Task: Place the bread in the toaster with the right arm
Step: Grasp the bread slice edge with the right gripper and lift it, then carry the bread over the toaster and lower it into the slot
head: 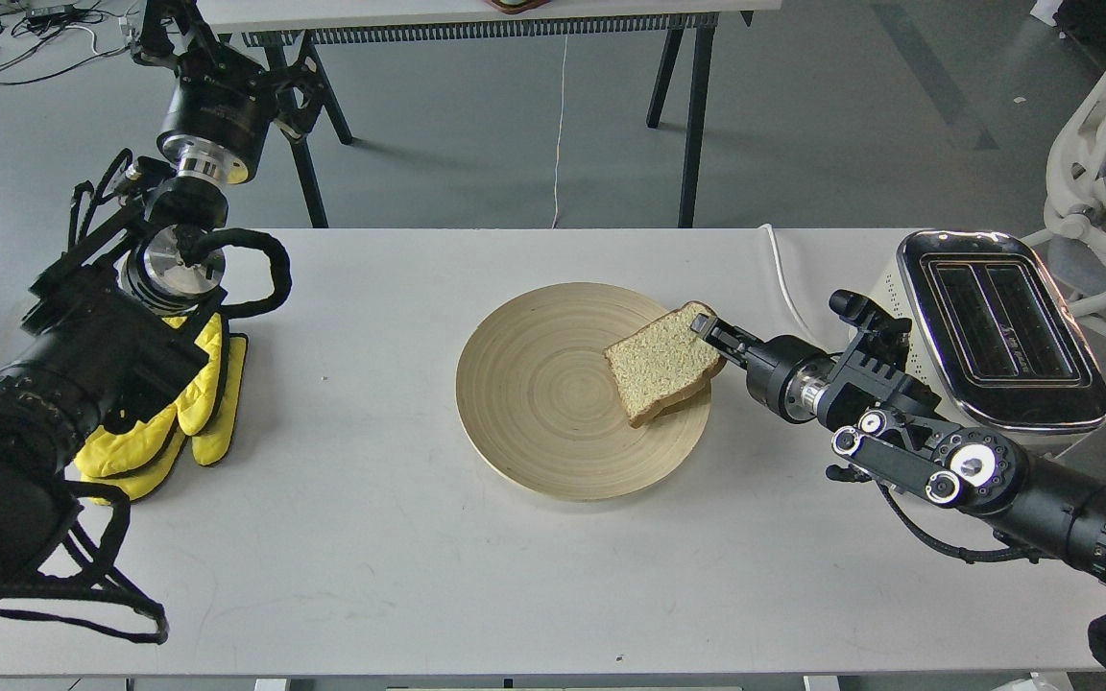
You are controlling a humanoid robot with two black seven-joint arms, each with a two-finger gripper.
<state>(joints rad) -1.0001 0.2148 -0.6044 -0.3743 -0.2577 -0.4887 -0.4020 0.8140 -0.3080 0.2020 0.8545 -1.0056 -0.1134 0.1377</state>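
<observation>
Head view: a pale round wooden plate point(553, 422) sits mid-frame on the white table point(399, 576), with yellow oven mitts point(190, 403) at left under the left arm, whose gripper point(164, 29) at upper left is too dark to tell its state. The pale, brown-crusted bread slice point(661, 367) lies tilted on the plate's right rim, long axis running lower left to upper right, clenched at its upper right corner by the black right gripper point(707, 331). The cream-white chrome-topped toaster point(999, 326) stands at right, behind the arm.

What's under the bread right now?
The bread lies on the right side of the wooden plate, its far right edge at the right pincer. Whether a finger reaches beneath the slice is hidden by the bread itself.
</observation>
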